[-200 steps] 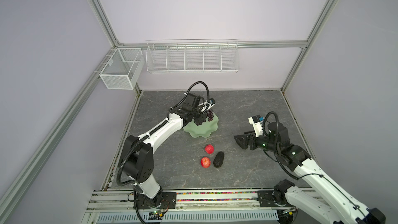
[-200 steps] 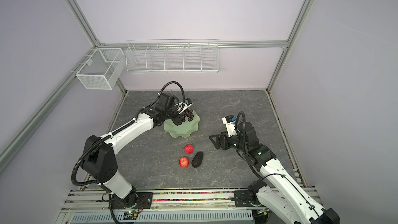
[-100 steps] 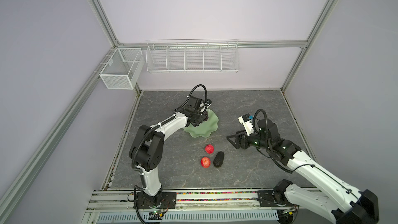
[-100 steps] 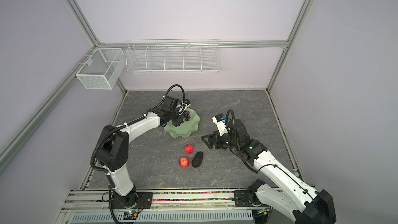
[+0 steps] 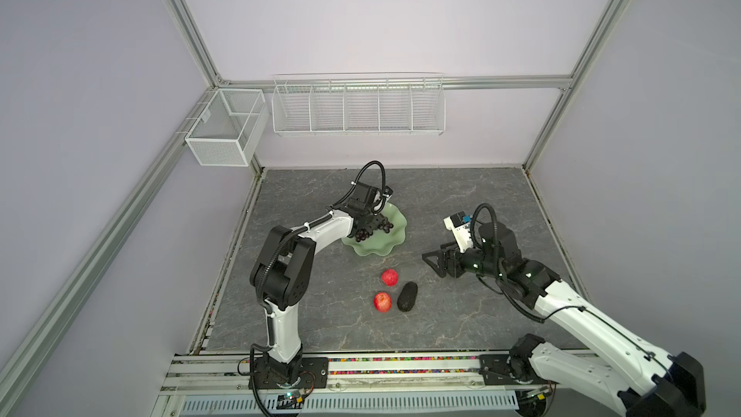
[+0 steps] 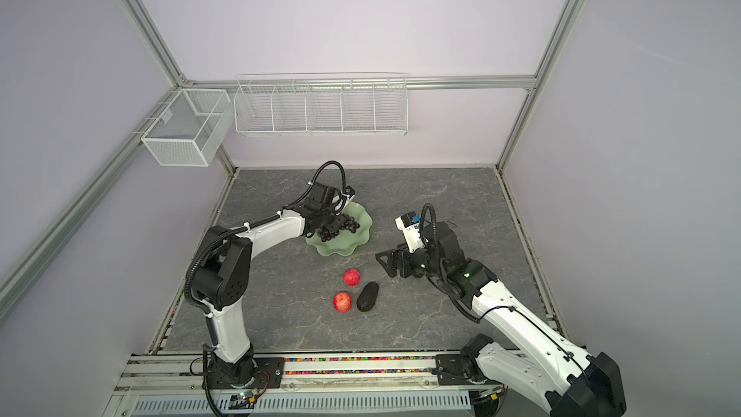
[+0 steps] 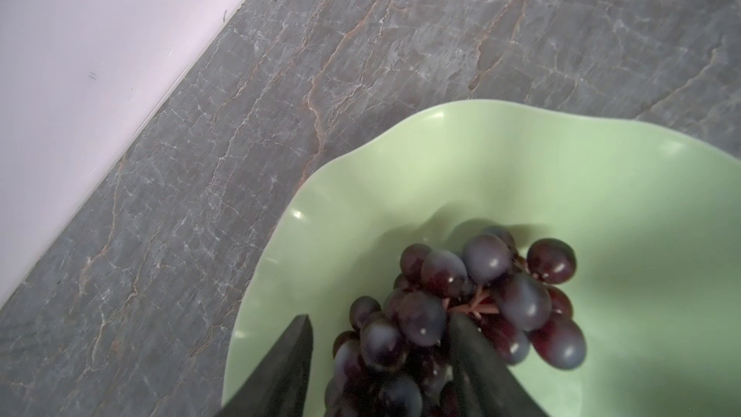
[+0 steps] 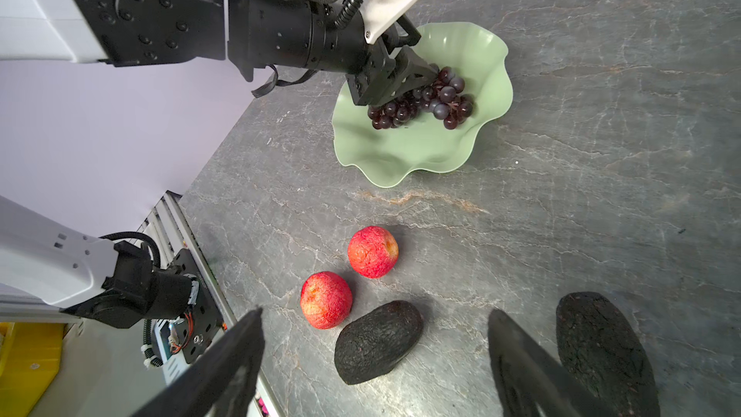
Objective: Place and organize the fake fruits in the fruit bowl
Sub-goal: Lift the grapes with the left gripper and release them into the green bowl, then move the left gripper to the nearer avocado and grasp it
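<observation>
The pale green fruit bowl [image 5: 391,234] [image 6: 347,249] [image 8: 421,154] [image 7: 521,162] stands at the back middle of the table. A bunch of dark purple grapes [image 5: 371,229] [image 6: 339,228] [image 7: 485,258] [image 8: 425,102] lies in it. My left gripper [image 5: 373,221] [image 6: 336,221] [image 7: 380,319] is open around the bunch, with a gap beside one finger. Two red apples [image 5: 389,277] [image 5: 382,302] [image 8: 373,251] [image 8: 326,300] and an avocado [image 5: 407,296] [image 8: 379,340] lie in front of the bowl. My right gripper [image 5: 435,264] [image 8: 376,314] hangs wide open above the table. A second avocado [image 8: 605,355] lies beside one of its fingers.
Two white wire baskets [image 5: 357,108] [image 5: 224,130] hang on the back and left walls. The back wall's foot runs close behind the bowl. The arms' base rail [image 5: 361,371] runs along the front edge. Bare marble lies right of the bowl.
My left gripper lowered the grapes into the bowl and its jaws opened. My right arm swung left towards the apples and avocado.
</observation>
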